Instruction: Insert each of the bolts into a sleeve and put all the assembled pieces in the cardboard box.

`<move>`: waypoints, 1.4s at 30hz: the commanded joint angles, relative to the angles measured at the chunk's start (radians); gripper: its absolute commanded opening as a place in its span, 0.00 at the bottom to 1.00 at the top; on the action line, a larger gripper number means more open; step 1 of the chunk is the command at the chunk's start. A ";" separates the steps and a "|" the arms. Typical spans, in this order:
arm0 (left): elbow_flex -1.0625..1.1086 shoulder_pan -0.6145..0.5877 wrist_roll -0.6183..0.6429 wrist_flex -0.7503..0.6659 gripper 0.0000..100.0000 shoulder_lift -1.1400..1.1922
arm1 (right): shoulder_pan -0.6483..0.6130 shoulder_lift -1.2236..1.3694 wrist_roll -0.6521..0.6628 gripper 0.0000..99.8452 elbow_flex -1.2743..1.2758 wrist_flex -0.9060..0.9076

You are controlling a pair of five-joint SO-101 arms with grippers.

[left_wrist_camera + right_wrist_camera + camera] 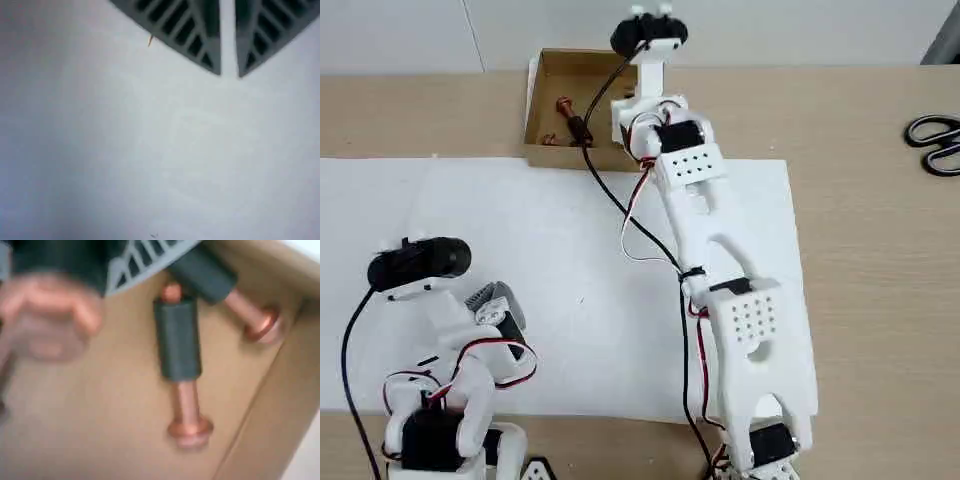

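- Wooden table (860, 250) w/ a white sheet (520, 220) over most of the area in front of both arms. Scissors (935, 143) lie on bare wood, well apart from either claw.
- Left claw (229, 74): jaws nearly together w/ a thin slit between them and nothing in it. It hangs close over the white sheet, w/ plain sheet all around it.
- High view: left claw (498, 300) is tucked back near its own arm base, well apart from the cardboard box (533, 110).
- Right arm is stretched out across the sheet, w/ the right claw (140, 262) over the inside of the cardboard box (260, 415). Can't tell how far open it is, or whether it has hold of anything.
- Just past the right claw's tip, on the box floor: a dark sleeve (177, 337) w/ a copper bolt (189, 427) through it. The head is at the end away from the claw, the tip pokes out at the near end.
- Beside that one, towards the box wall: a second sleeve (202, 270) w/ a second bolt (260, 325), its head close to the wall. Its near end is partly hidden by the claw.
- On the claw's other side is a copper-coloured blur (50, 315), too blurred to say what it is.
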 commanded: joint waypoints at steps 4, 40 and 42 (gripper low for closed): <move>0.010 0.000 -0.008 -0.015 0.01 -0.006 | 0.008 0.168 0.031 0.00 -0.250 -0.068; 0.001 -0.008 -0.052 -0.025 0.01 -0.012 | 0.018 0.266 0.063 0.05 -0.706 0.274; -0.019 -0.008 -0.052 -0.025 0.01 -0.012 | 0.028 0.216 0.058 0.00 -0.706 0.329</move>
